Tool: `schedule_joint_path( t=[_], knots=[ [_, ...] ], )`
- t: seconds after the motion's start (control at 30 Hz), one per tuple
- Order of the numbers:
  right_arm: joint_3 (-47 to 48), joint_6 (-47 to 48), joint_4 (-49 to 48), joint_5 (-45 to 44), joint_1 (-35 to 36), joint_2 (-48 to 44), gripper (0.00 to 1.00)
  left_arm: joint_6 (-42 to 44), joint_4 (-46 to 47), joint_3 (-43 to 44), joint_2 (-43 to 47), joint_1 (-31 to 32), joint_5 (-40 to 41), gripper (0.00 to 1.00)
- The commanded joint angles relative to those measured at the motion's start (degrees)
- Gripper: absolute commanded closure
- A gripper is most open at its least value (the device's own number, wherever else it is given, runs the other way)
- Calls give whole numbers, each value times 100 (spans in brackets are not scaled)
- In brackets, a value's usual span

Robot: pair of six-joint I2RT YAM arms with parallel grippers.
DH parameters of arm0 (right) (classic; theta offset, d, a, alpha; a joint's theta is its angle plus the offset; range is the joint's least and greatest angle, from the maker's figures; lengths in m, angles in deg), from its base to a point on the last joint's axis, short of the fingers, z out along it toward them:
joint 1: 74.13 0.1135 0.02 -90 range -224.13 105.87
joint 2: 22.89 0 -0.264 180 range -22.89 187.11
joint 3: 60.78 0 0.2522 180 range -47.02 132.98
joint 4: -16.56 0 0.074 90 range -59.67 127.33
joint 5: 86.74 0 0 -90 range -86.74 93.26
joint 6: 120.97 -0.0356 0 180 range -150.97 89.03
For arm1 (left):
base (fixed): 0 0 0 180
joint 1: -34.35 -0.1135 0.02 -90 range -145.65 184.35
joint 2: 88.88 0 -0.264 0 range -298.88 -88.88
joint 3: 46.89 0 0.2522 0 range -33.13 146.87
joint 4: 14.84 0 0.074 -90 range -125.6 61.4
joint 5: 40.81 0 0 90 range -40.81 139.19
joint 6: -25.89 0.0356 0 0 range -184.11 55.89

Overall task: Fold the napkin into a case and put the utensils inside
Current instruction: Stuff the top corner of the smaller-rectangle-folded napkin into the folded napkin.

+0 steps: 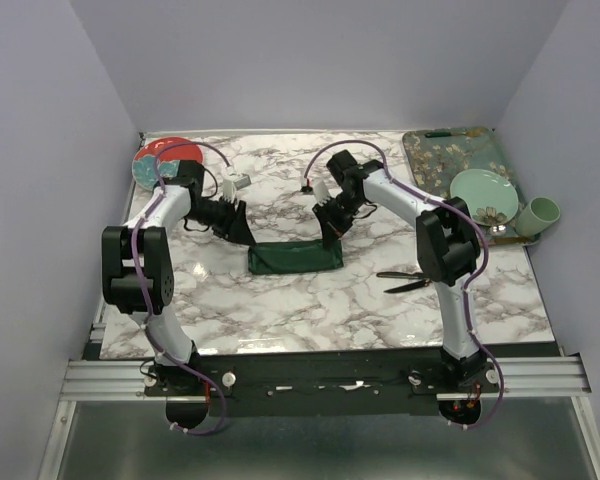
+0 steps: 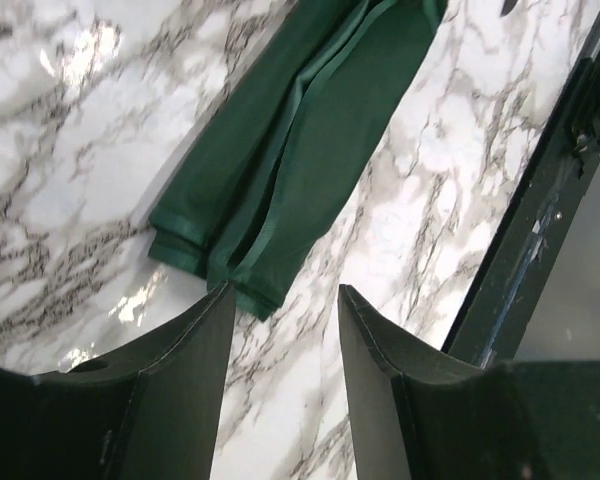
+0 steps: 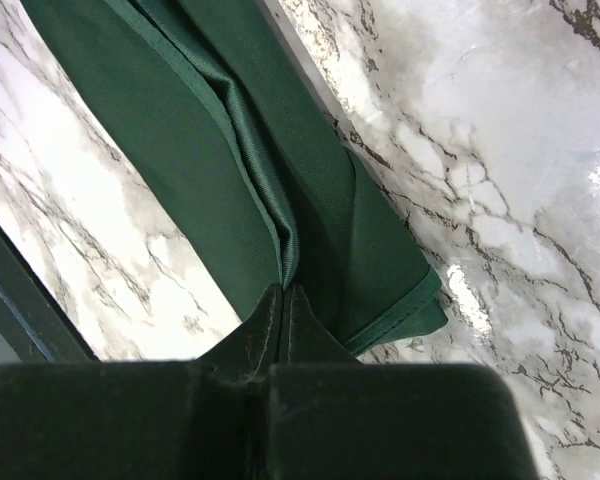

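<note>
- The napkin (image 1: 295,257) lies on the marble table (image 1: 280,315) as a long narrow dark green strip, folded over on itself, stretched crosswise between the two arms.
- The right claw (image 1: 331,238) is down on the strip's right end. In the right wrist view its two fingers are pressed together, with a raised pleat of the green cloth (image 3: 230,150) nipped between their tips (image 3: 285,292).
- That pleat runs away from the fingertips along the length of the strip. The hemmed corner of the cloth lies flat just to one side of them.
- The left claw (image 1: 244,234) stands at the strip's left end. Its fingers are spread well apart and hold nothing (image 2: 283,300).
- From the left wrist view the layered end of the napkin (image 2: 300,150) sits just beyond the tips, and one finger (image 2: 195,350) comes about to the hem.
- The utensils (image 1: 405,280), two slim black pieces, lie on the table right of the napkin beside the right arm, apart from both claws.
</note>
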State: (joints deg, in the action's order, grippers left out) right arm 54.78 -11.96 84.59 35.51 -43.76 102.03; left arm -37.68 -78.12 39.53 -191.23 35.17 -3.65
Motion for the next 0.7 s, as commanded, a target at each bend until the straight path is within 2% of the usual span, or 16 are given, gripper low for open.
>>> schedule_joint_path(
  t=[0.0,0.07,0.1,0.17,0.2,0.3,0.47,0.53,0.67],
  knots=[
    [16,-257,-266,106,-75,50,99,-514,1220,-76,188,304,-586,44],
    [-124,-309,-433,141,-127,-3,99,-832,1863,-391,319,602,-631,44],
    [-169,-301,-469,202,-137,-73,99,-1007,2467,-515,364,699,-640,44],
    [-318,-275,-583,247,-154,-152,100,-1079,3077,-900,522,1016,-596,42],
    [-371,-266,-609,342,-146,-231,99,-1114,3697,-1034,566,1095,-596,42],
    [-503,-248,-706,527,-145,-302,99,-1159,4519,-1351,611,1473,-491,41],
    [-679,-213,-873,624,-145,-469,99,-484,4662,-1115,321,1930,-202,41],
    [-766,-187,-891,625,-154,-513,99,-141,4233,-896,207,2159,-104,41],
    [-898,-169,-987,660,-146,-653,99,168,3942,-553,-92,2308,-25,41]
  ],
)
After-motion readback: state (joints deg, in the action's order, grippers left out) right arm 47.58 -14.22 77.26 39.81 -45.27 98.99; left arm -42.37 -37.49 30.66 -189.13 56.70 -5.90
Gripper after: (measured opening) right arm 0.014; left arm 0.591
